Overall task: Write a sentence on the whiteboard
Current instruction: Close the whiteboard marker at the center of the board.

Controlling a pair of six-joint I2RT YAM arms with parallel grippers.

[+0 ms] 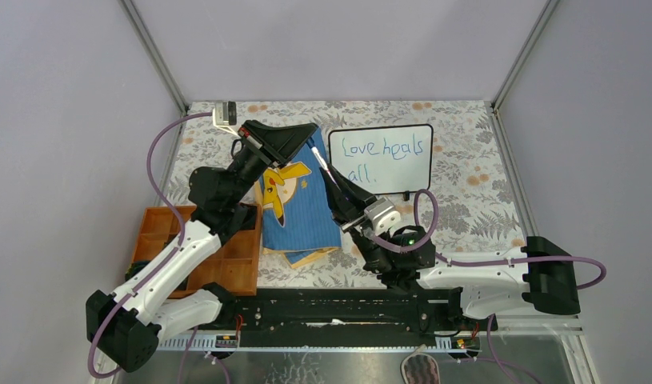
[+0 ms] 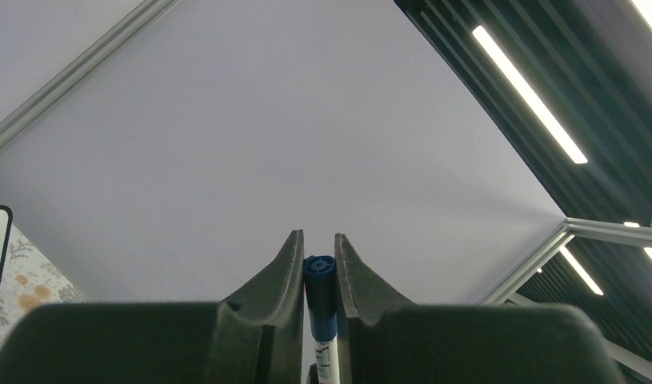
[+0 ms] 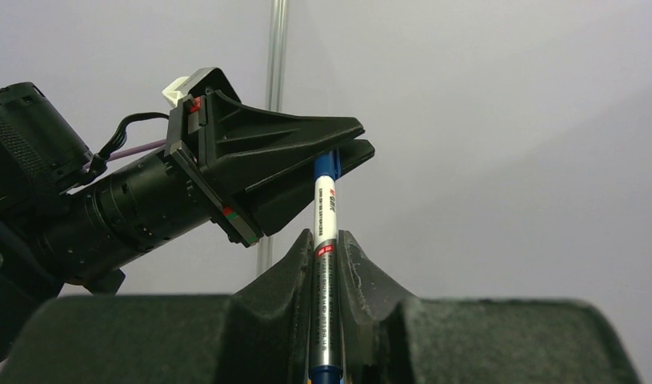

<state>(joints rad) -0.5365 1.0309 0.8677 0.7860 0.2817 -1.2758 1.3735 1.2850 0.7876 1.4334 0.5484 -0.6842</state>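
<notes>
Marker [image 3: 325,212], slim and white, sits clamped: left claw [image 2: 319,242] on its blue cap [image 2: 319,276], right claw [image 3: 326,238] on barrel [image 3: 324,280].

Probably a lab: grey panel walls [image 1: 346,48], aluminium struts [image 1: 156,58], strip lights [image 2: 530,96].

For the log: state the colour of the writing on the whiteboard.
The writing is blue, on the white whiteboard; the top external view shows it best.

Left approach blocked
The whiteboard's [image 1: 402,172] left edge is crowded by a raised marker [image 1: 318,160]; open tabletop [image 1: 466,184] is seen rightward.
</notes>
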